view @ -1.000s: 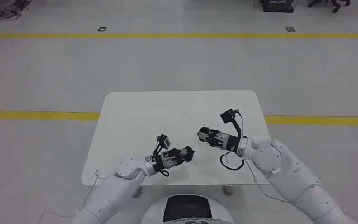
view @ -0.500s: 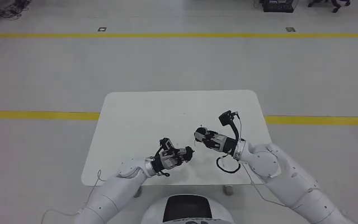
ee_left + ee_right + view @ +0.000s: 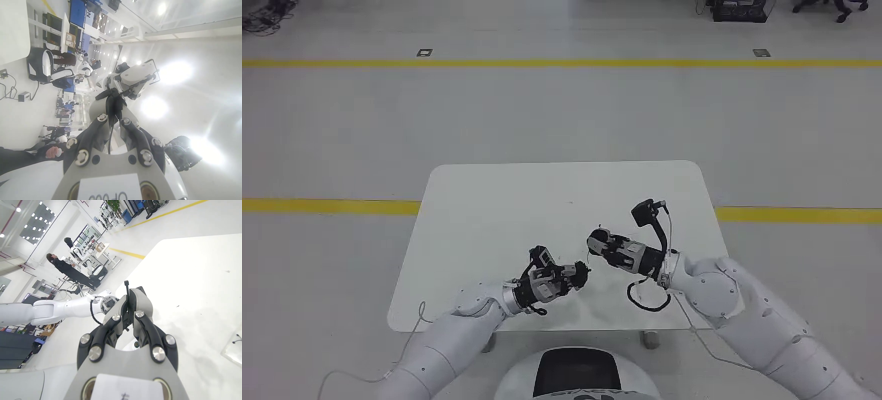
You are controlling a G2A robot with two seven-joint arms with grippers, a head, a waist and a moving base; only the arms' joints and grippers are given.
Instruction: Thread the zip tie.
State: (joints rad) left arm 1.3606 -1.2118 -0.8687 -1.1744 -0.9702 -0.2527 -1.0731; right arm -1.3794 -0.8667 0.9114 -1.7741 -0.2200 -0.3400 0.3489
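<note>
A thin black zip tie [image 3: 126, 283] is held above the table between both grippers. My right gripper [image 3: 129, 295] is shut on its strap, and the square head sticks out just past the fingertips. In the left wrist view my left gripper [image 3: 113, 106] is shut on the black strap [image 3: 111, 115], which runs back between the fingers. From above, the left gripper [image 3: 580, 273] and the right gripper [image 3: 595, 241] face each other a short gap apart over the near middle of the white table [image 3: 502, 210]. Whether the strap has entered the head cannot be seen.
The white table [image 3: 189, 275] has a few small dark specks. A clear flat piece [image 3: 233, 348] with a small black item on it lies near the right arm. The table's far half and left side are open.
The right gripper has shifted slightly left toward the left gripper, and the left gripper has stayed almost in place. Both stay shut on the zip tie.
</note>
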